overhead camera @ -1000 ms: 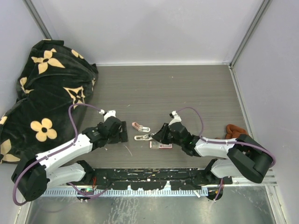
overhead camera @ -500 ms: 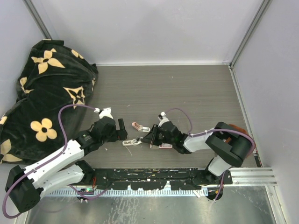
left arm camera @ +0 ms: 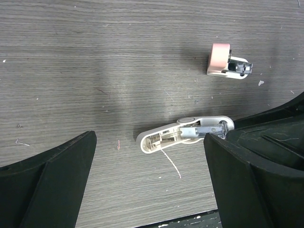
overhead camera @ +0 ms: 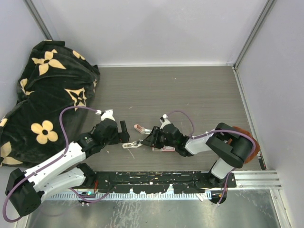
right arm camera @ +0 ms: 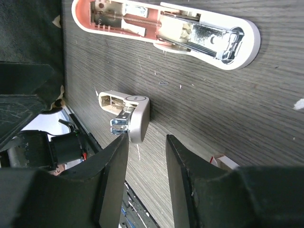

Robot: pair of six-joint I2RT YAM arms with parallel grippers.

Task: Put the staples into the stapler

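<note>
We judge the loading barely begun. The white stapler lies swung open on the grey wood-grain worktop, and we see no strip seated in its metal channel. The staple box, flat with a red-and-white label, lies just right of the white stapler, half hidden under the right arm. A strip has yet to be laid in the channel and the stapler shut.

A second stapler lies just behind the white stapler, its pink inside and coil spring showing. The left jaws stand fully wide over the white stapler, matte black fingers on either side, holding nothing. The right jaws are partly open and empty, with their fingers at the white stapler's metal end. Its shell is smooth, rounded plastic and its channel is bright stamped steel.
</note>
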